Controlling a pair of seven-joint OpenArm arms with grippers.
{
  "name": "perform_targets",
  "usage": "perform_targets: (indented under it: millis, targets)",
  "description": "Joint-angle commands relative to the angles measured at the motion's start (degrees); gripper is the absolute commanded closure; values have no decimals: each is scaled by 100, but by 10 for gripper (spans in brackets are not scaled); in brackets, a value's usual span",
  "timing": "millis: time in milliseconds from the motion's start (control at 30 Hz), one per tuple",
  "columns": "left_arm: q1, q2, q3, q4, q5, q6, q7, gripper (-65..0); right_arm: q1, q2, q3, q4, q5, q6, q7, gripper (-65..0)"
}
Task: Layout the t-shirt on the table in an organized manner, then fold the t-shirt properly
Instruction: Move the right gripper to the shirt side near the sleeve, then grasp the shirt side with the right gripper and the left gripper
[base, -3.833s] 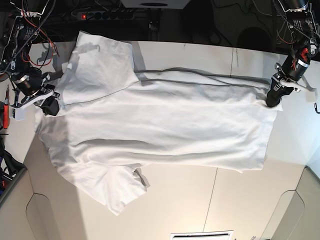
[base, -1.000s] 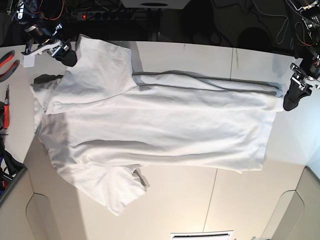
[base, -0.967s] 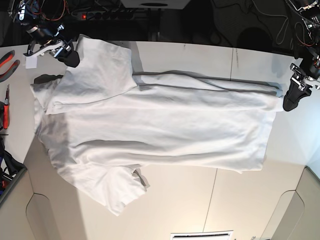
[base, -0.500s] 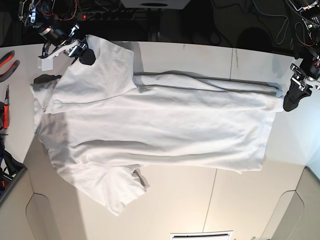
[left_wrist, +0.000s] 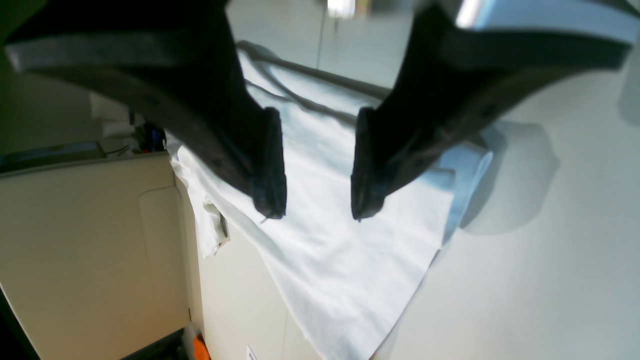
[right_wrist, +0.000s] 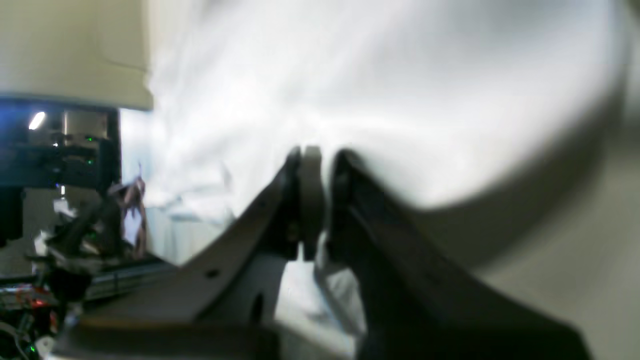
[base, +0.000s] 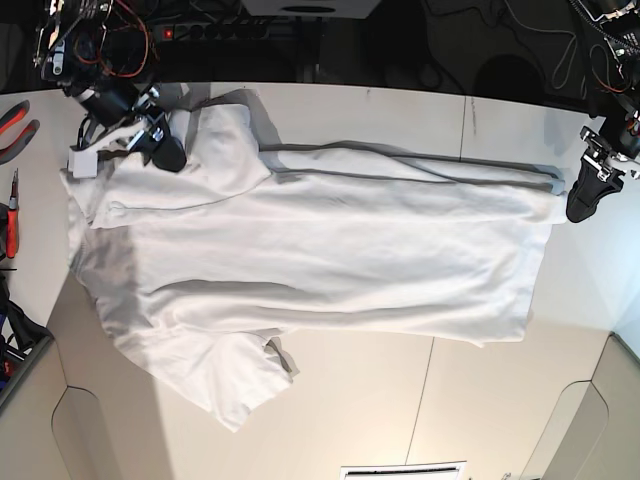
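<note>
Now: t-shirt (base: 330, 250) lies partly folded on the worktop (base: 520, 410), the landmark for what follows. Right pincer (right_wrist: 320, 155) shut on a pinched ridge of its cloth, at the t-shirt's far corner on the robot's right; pinched part raised, blurred in the wrist view. Left pincer (left_wrist: 319, 212) part open, nothing between its fingers, beside the t-shirt's opposite end. One sleeve sticks out from the t-shirt's near edge. Red-handled tool (base: 13, 215) beside the t-shirt, apart from it.

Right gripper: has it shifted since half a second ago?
Yes. In the base view, the black right gripper has come down the picture, away from the dark top edge and toward the red-handled tool's level.
</note>
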Motion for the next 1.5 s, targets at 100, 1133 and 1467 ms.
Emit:
perform_targets:
  millis: [100, 1133, 1467]
  targets:
    - [-13, -109, -31, 96, -149, -54, -63, -254, 570, -129, -2, 96, 85, 74, -76, 0]
    - [-13, -109, -28, 96, -149, -54, -63, -254, 2293, -393, -525, 94, -1506, 68, 654, -219]
    - [-15, -109, -28, 96, -149, -54, -63, -254, 2518, -393, -525, 94, -2234, -90, 474, -219]
